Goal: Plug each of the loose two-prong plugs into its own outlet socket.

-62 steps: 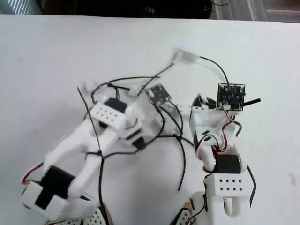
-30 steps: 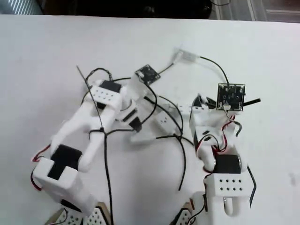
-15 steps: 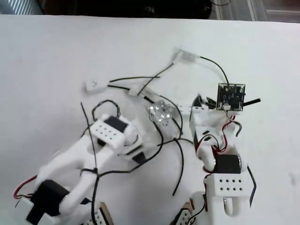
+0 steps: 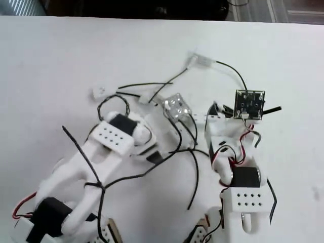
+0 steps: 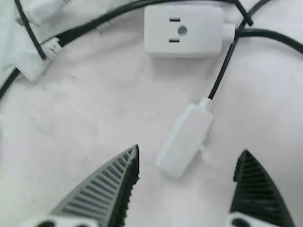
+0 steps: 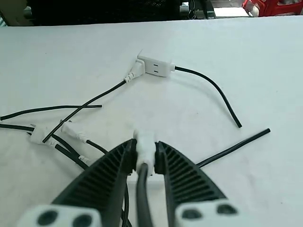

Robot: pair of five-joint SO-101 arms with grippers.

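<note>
Left fingers (image 5: 111,189) spread wide, straddling loose plug (image 5: 184,139) lying flat mid-bench (image 5: 71,118). Its long axis slants between them, cord end toward socket (image 5: 182,30) just beyond. Left arm nearer. Right fingers (image 6: 113,175) clamped on second plug (image 6: 144,146).

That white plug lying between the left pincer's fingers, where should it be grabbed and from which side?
Grip the plug across its two long side faces, mid-body, coming straight down from above. It lies flat and slanted, cord leaving the end nearer the socket, so the open left pincer would probably need a slight twist to square up.
</note>
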